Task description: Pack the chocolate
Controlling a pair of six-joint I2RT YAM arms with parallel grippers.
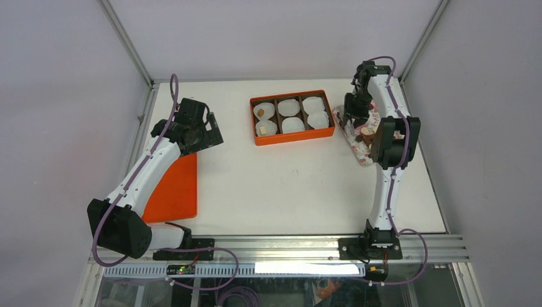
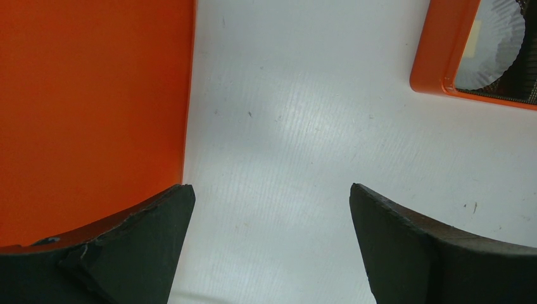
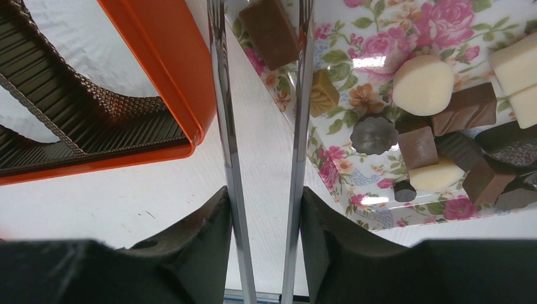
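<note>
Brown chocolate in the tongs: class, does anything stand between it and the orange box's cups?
Only the orange box's wall, which it must clear. The brown chocolate sits between the tongs at the floral tray; nothing else visible.

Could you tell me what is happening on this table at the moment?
The right gripper, shut on metal tongs, has a brown chocolate between the tips at the edge of the floral tray, beside the orange box. Two of the box's six paper cups hold pieces already. The left gripper hangs open over the table by the orange lid.
</note>
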